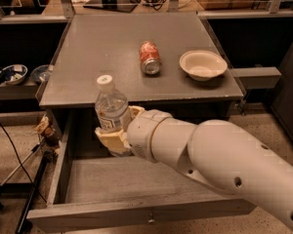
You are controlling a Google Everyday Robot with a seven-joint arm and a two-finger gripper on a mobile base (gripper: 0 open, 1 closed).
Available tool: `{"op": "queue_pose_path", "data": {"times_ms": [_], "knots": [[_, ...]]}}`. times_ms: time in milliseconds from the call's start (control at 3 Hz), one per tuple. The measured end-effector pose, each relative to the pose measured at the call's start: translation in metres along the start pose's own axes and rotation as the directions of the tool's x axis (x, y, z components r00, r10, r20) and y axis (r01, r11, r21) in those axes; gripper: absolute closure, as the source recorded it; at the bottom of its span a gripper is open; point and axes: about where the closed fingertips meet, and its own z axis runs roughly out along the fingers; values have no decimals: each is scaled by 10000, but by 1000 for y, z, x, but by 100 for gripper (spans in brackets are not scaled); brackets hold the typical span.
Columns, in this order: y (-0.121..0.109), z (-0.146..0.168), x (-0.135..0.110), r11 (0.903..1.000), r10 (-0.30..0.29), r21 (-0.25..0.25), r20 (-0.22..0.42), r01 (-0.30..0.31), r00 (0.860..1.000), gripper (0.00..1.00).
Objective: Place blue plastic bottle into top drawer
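Claw point(118, 129) grips upright blue plastic bottle point(110, 107) above open top drawer point(88, 217).

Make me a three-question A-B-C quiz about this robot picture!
1. The wide grey wooden top drawer is: A shut; B open; C missing.
2. Where is the red soda can? A in the drawer; B on the grey cabinet top; C on the floor.
3. How many cream round bowls on the cabinet top? A none; B one; C three.
Answers: B, the two-finger gripper, shut on the clear white-capped plastic bottle, hangs above its open inside. B, it lies sideways there. B, one stands near the can.
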Motion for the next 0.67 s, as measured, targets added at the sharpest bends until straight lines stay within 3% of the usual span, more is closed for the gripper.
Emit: {"op": "queue_pose_path", "data": {"times_ms": [333,667], "knots": [[6,10,8,10000,-35,16,-163,36,9999,100],[-9,20,21,9975,-97,695,-136,106,9999,100]]}}
